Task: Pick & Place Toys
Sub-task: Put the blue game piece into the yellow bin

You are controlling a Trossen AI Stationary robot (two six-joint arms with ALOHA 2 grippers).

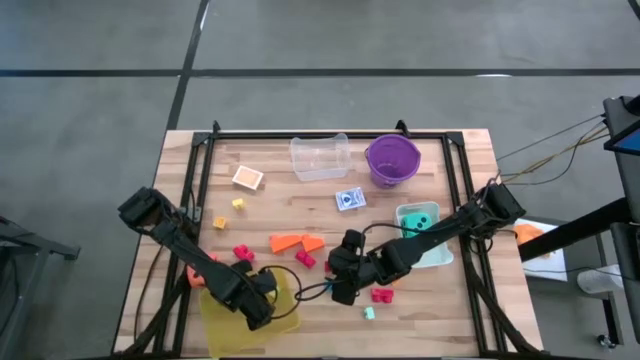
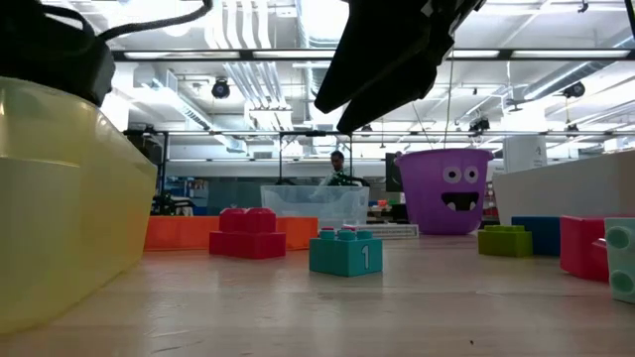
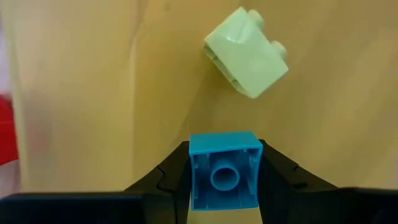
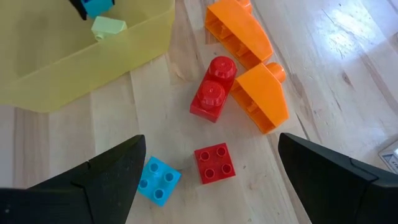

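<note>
Teal brick (image 2: 345,252) marked "1"

The left end effector (image 3: 222,186) grips a blue brick (image 3: 224,169) between its two dark fingers (image 3: 163,180), hollow underside facing the camera. Beyond it a pale green brick (image 3: 247,52) lies tilted on a yellowish surface, well apart from the blue one.

We see only the dark tips of the left gripper (image 3: 224,163) behind the blue brick (image 3: 224,169). A red thing (image 3: 6,134) is cut off and blurry. Arms hide part of the yellow tray (image 1: 292,318). The far person (image 2: 338,164) is too small.
</note>
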